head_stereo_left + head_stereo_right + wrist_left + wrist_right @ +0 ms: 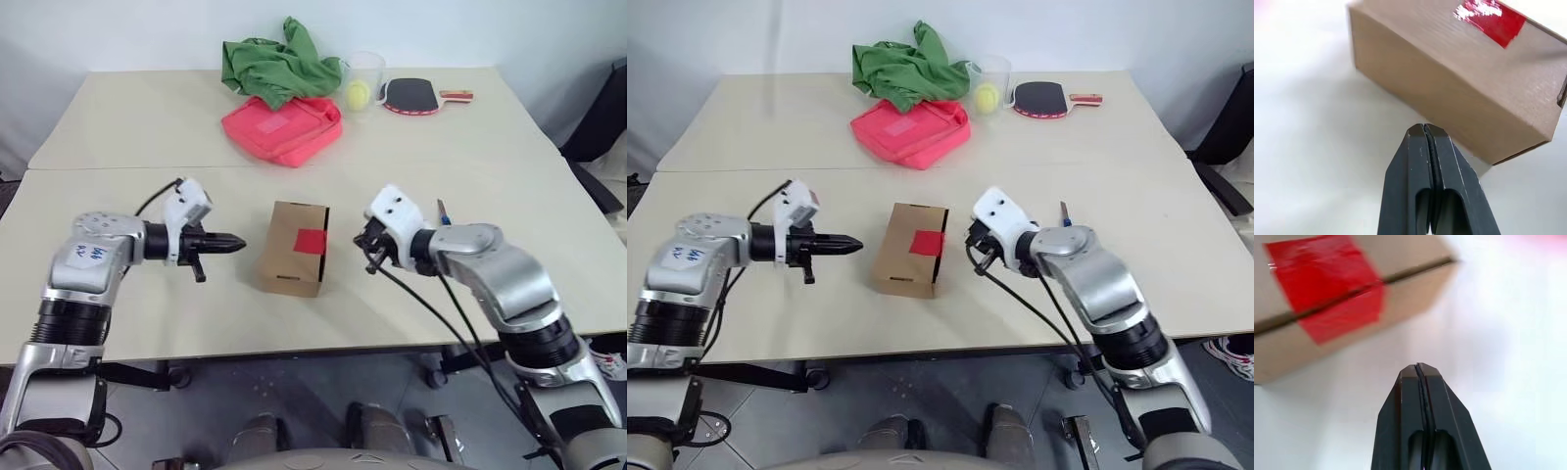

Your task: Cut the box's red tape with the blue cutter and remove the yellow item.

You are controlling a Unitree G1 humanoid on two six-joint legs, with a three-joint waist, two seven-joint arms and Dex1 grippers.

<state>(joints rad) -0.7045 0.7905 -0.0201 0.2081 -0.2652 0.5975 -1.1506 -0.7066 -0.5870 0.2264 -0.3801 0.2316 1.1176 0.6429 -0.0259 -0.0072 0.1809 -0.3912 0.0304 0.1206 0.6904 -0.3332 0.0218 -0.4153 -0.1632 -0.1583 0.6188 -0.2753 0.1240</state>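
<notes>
Matt cardboard, glossy tape, dull black plastic.
Box [292, 247] of brown cardboard, matt and faintly ribbed; red tape [311, 240] smooth, shiny, with glare in left wrist view. Table [118, 294] pale, smooth, low sheen. Fingers [1435, 186] of left gripper [235, 243] and right gripper [1421, 368] smooth black plastic, satin. Green cloth [279, 64] soft and crumpled; pink pouch [284, 125] woven fabric. Cup [367, 73] clear plastic.

No legible text or labels.
</notes>
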